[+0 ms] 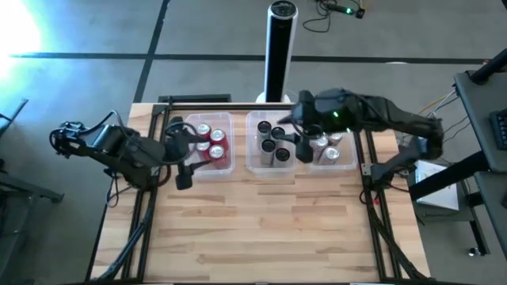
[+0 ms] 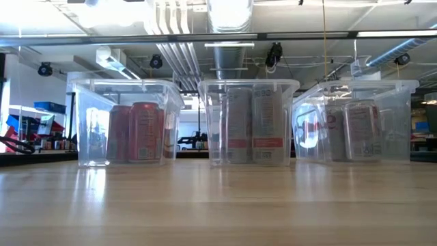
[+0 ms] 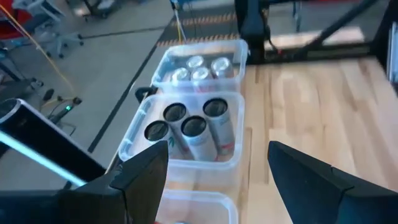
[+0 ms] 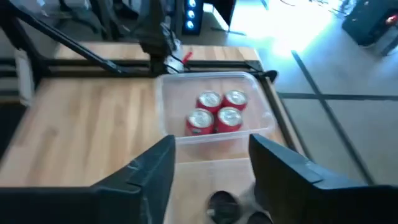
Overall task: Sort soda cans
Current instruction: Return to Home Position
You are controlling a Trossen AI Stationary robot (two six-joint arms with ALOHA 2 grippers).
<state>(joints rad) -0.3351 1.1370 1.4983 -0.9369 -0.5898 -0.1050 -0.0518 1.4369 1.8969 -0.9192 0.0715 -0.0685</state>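
- Red and silver metal soda cans [image 1: 269,146] stand sorted in three clear plastic tubs [image 1: 265,170], upper centre.
- Left gripper [image 1: 184,164], right gripper [image 1: 303,147]: both spread, empty, beside tubs; a low retreat could snag a rim.

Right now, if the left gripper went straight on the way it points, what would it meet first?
Probably the middle bin and its four cans. The open left gripper points over the left bin at them. The low view doesn't show it, so its height is unclear.
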